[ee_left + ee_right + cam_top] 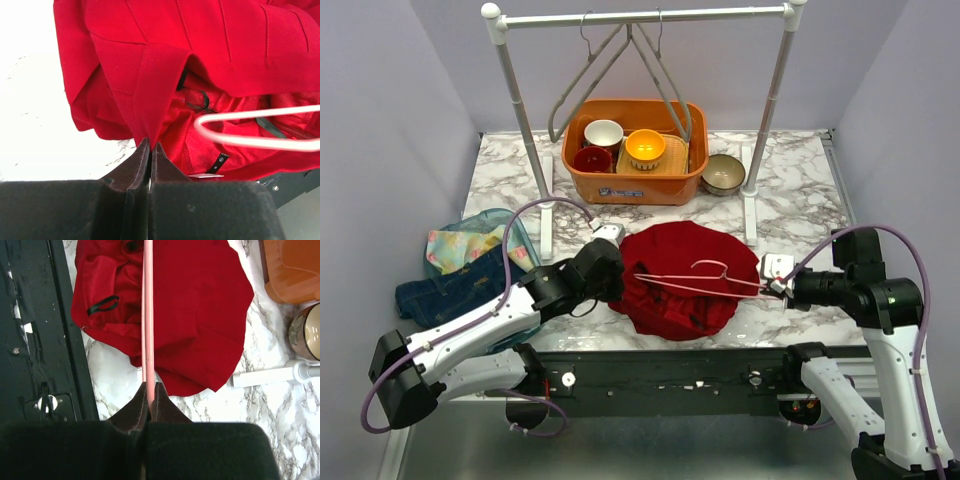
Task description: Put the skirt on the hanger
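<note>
The red skirt (685, 275) lies crumpled on the marble table (800, 200), in front of the rack. A pink wire hanger (695, 283) lies across it, hook pointing up. My left gripper (610, 272) is at the skirt's left edge, and in the left wrist view its jaws (150, 150) are pinched shut on a fold of the skirt (160, 75), with the hanger (260, 130) just to the right. My right gripper (782, 287) holds the hanger's right end. In the right wrist view the pink hanger (148, 315) runs straight out from the shut jaws (150, 390) over the skirt (200, 305).
A white clothes rack (640, 17) with grey hangers (660, 70) stands at the back. Under it sits an orange tub (635, 150) of bowls, and a brown bowl (724, 173) stands beside it. Jeans and a patterned cloth (470, 265) are piled at the left edge.
</note>
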`<action>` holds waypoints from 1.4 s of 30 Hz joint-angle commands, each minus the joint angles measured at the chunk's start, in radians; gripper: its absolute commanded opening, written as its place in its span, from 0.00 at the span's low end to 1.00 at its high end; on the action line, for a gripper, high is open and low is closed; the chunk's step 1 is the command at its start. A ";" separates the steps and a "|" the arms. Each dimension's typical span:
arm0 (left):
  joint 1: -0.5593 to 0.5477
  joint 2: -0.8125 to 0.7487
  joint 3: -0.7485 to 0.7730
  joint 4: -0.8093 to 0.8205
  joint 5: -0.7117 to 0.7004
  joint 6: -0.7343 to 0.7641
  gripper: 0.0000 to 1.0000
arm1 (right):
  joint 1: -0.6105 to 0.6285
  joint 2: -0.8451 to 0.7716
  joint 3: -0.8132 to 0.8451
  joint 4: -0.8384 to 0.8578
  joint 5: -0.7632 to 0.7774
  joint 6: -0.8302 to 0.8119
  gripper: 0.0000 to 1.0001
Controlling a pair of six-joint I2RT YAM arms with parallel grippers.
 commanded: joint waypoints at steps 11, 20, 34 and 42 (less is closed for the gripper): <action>-0.002 -0.044 0.187 0.007 0.127 0.055 0.05 | 0.051 0.150 -0.067 -0.060 -0.077 0.043 0.01; -0.022 0.075 0.293 0.117 0.286 0.056 0.02 | 0.241 0.213 -0.092 0.325 -0.064 0.439 0.01; -0.030 -0.003 0.292 0.191 0.327 0.022 0.01 | 0.241 0.296 -0.139 0.648 -0.011 0.691 0.01; -0.030 0.026 0.256 0.222 0.359 0.031 0.27 | 0.241 0.324 -0.146 0.698 -0.140 0.697 0.01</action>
